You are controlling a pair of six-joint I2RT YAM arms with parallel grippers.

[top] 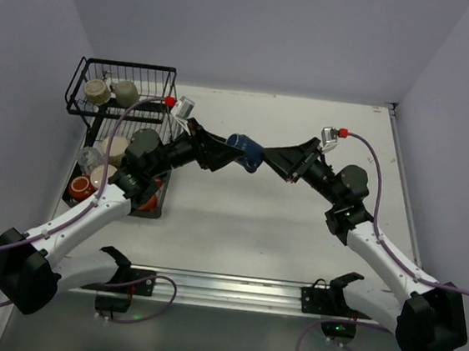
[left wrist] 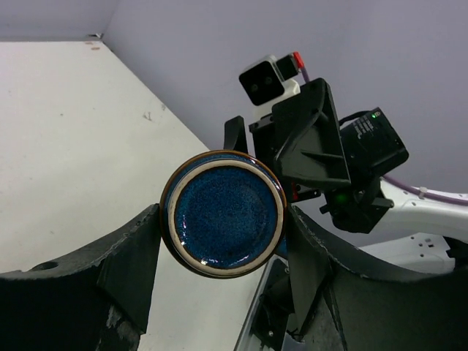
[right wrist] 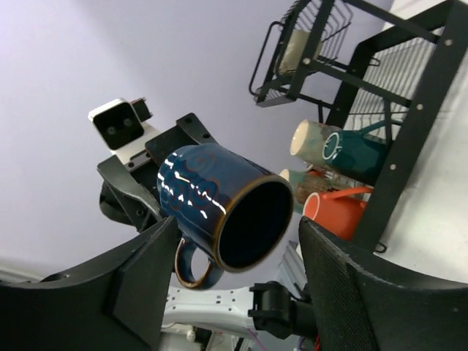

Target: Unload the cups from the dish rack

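Pale tabletop fills the overhead view. Well above it, roughly midway between my two arms, hangs the dark blue mug, lying on its side in the air. Through the left wrist camera I see its glazed base dead centre, with the left gripper pressing a finger against each flank. I read that hand as clamped on the mug near its bottom. Through the right wrist camera the open mouth points at me, and the right gripper stands wide with one finger either side of the rim. A sliver of gap shows on one side, so it has hold of nothing. This looks to me like a hand-over about to be made, and that is where I worry. The handle hangs low, just beside one right finger. If I close there, that finger may catch the loop rather than the wall and twist the mug out of the left grip. The glaze is glossy and the only hold is near the base, which leaves little margin. Releasing on the left before the right has bitten would drop the mug onto the table, where it could chip or roll. Driving the right arm in too far could also knock the two wrists together. Off to the left the dish rack holds the other cups, some in the raised basket and some in the lower tray, well apart from this exchange.
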